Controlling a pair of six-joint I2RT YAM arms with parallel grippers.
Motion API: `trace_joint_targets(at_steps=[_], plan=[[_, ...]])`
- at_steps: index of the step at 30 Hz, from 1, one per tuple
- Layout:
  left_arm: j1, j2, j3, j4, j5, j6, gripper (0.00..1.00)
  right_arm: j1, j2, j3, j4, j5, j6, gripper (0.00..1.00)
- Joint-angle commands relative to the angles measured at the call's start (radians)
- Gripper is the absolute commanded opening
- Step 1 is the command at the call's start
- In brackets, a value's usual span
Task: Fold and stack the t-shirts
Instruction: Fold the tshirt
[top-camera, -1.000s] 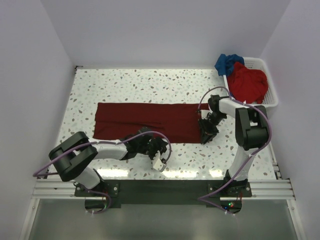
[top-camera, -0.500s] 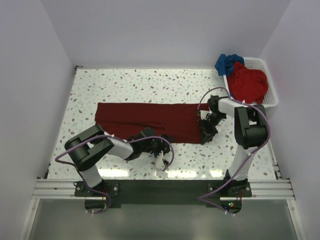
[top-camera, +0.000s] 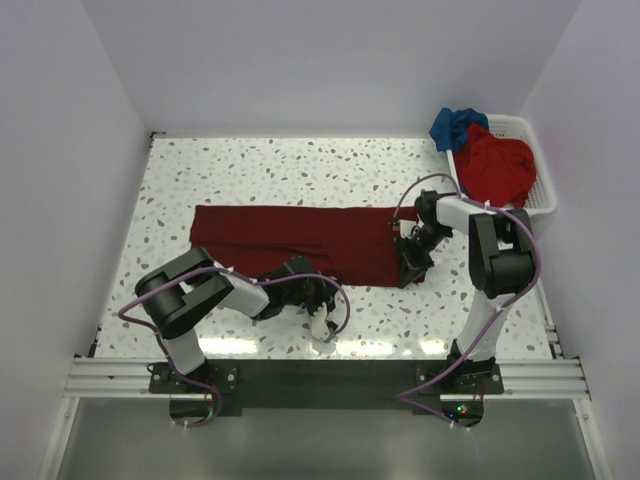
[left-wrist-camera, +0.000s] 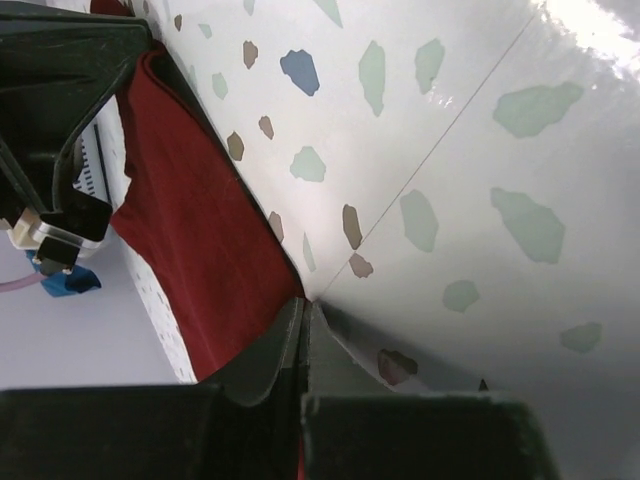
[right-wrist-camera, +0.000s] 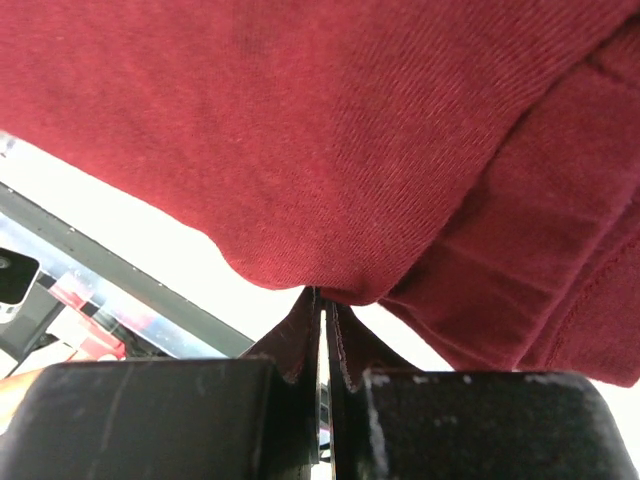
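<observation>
Clamping left pincer (left-wrist-camera: 305, 312) and right pincer (right-wrist-camera: 322, 300) on maroon t-shirt's (top-camera: 290, 235) lower hem (fold step), probably needing joint lift toward frame top.

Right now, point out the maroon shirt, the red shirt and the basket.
maroon shirt (top-camera: 290, 240): top view, middle of the spread cloth.
red shirt (top-camera: 495, 165): top view, middle of the bunched heap.
basket (top-camera: 543, 185): top view, white right-hand rim.

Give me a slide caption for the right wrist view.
Right tool shut on an edge of the dark maroon t-shirt.
</observation>
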Motion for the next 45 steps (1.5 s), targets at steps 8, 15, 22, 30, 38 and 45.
trace_joint_targets(at_steps=[8,15,22,30,38,45], plan=[[0.002,-0.105,0.088,-0.114,0.012,-0.109,0.0,0.006,-0.084,0.093,-0.031,-0.062,-0.006,0.0],[0.027,-0.121,0.099,-0.141,0.023,-0.085,0.0,0.003,-0.094,0.142,-0.034,-0.052,0.001,0.0],[0.091,-0.101,0.182,-0.174,0.038,-0.102,0.0,0.003,-0.068,0.254,-0.054,-0.049,-0.001,0.0],[0.154,-0.047,0.235,-0.17,0.057,-0.056,0.0,0.005,0.031,0.432,-0.039,-0.007,0.013,0.0],[0.199,0.033,0.301,-0.148,0.057,-0.045,0.0,0.005,0.152,0.593,-0.048,0.048,0.019,0.0],[0.223,0.08,0.324,-0.138,0.057,-0.037,0.0,0.003,0.204,0.662,-0.039,0.086,0.036,0.0]])
